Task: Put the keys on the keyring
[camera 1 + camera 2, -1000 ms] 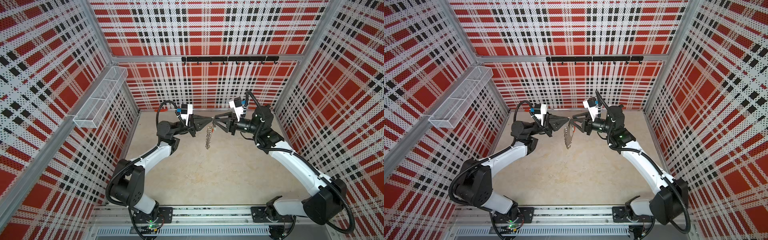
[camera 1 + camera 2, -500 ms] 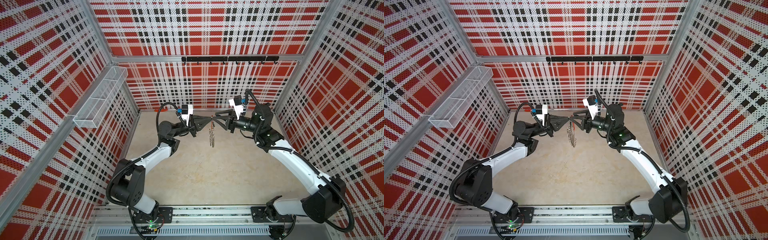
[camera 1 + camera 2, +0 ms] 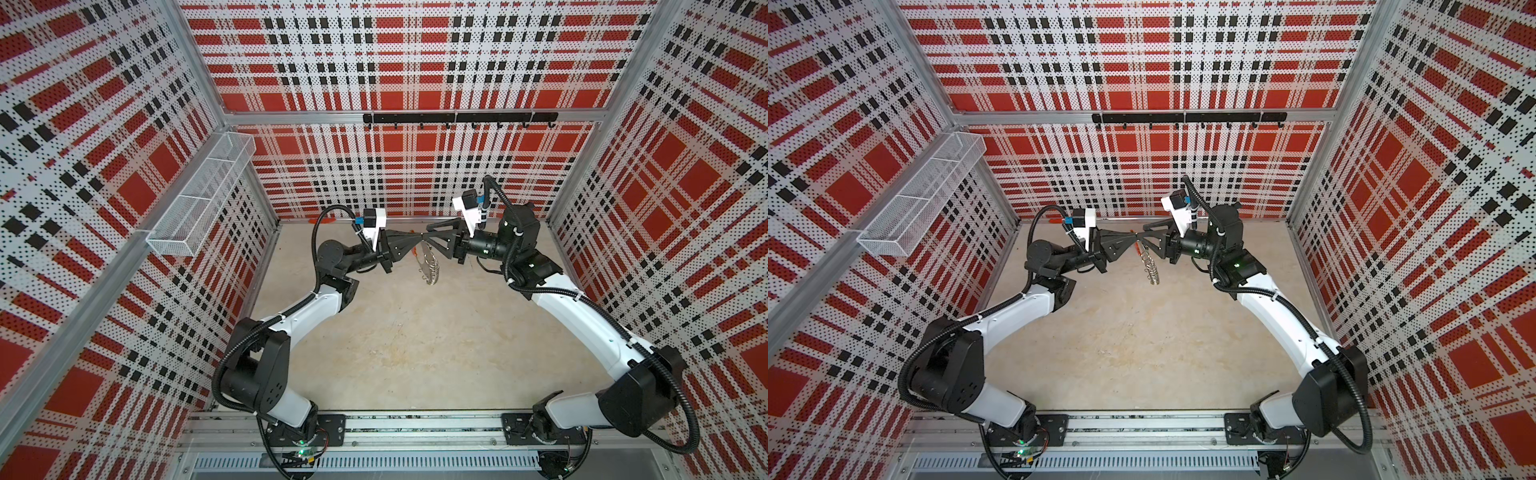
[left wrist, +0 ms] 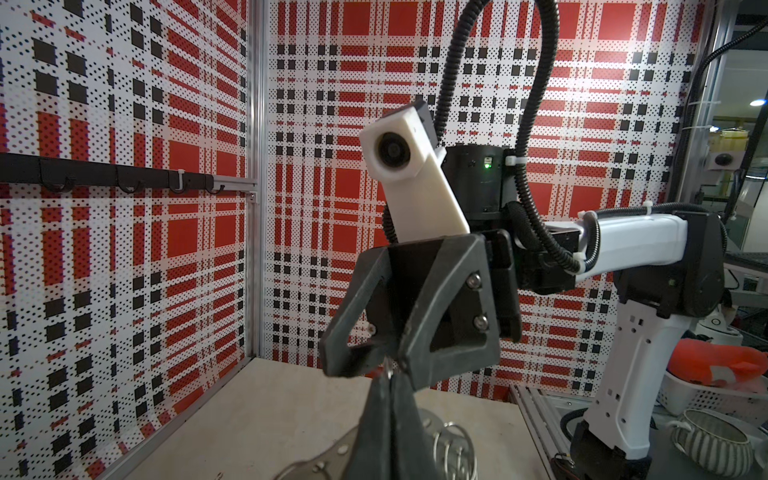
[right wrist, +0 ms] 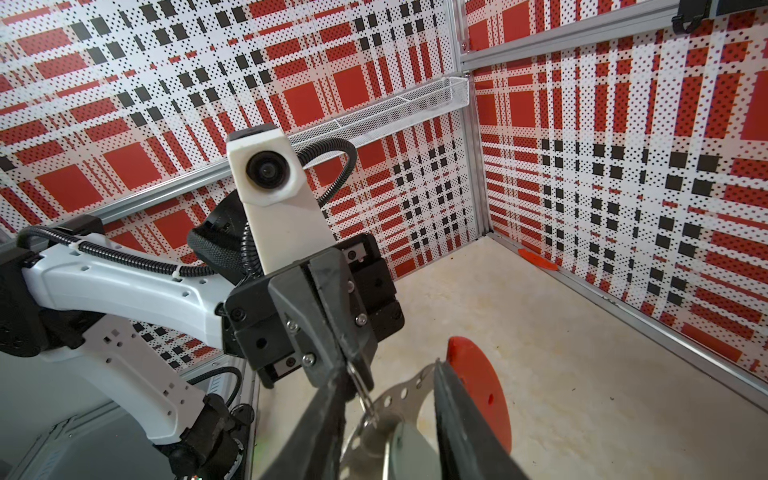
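Ring (image 3: 429, 266) swung toward my right claw (image 4: 392, 363) since second ago, now more face-on. My left claw (image 5: 355, 365) pressed shut, pinching loop (image 5: 360, 386) at ring's top. Right claw part-spread; keys (image 5: 406, 453) between its fingers, just beside ring; cannot tell if pinched. Plan: keep left still, let swing die, ease keys onto loop slowly, no tugging ring.

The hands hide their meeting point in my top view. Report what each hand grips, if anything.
Observer: In the right wrist view the left hand is shut on a thin wire loop.
Operator: Now the right hand.
Observer: Its jaws stand apart; the holed ring and a pale tag sit between them. Whether it grips either, I cannot tell.
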Robot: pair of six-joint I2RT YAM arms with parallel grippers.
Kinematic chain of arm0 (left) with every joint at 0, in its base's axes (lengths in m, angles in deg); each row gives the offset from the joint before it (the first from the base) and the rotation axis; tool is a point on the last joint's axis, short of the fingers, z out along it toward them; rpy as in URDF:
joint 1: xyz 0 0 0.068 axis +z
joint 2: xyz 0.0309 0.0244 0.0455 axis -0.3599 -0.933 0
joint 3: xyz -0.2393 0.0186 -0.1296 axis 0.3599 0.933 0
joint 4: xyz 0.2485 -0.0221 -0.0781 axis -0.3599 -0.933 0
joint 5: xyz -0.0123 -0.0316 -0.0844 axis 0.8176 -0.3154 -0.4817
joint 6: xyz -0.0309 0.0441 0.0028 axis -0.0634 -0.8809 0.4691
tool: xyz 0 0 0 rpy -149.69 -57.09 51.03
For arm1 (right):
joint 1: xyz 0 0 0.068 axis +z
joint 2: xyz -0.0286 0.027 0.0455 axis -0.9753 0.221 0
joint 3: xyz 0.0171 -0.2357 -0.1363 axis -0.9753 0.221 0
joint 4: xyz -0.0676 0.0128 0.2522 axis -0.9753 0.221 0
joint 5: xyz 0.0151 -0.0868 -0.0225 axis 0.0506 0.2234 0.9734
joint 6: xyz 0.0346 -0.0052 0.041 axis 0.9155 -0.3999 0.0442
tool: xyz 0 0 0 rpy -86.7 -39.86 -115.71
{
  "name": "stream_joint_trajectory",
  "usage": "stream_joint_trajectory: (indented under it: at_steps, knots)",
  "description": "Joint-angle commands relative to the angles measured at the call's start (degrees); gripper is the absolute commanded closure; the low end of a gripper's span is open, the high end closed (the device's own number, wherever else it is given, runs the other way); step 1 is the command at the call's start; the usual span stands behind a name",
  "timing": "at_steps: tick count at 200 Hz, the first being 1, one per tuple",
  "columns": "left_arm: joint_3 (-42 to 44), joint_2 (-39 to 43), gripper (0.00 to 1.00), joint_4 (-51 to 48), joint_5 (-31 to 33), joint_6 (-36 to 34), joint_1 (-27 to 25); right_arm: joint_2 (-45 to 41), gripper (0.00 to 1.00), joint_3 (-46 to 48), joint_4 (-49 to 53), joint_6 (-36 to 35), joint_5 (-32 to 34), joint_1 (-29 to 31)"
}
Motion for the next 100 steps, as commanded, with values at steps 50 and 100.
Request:
stream_joint_trajectory:
  at_steps: [50, 100]
  knots:
    - [-1.9, 2.0, 1.00, 1.1, -0.4, 0.2, 0.5, 1.6, 0.74, 0.3, -2.1, 1.2, -3.6, 0.4]
    - [-2.5, 1.7, 1.00, 1.1, -0.7, 0.5, 0.5, 2.0, 0.71, 1.1, -3.6, 2.4, -5.6, 0.4]
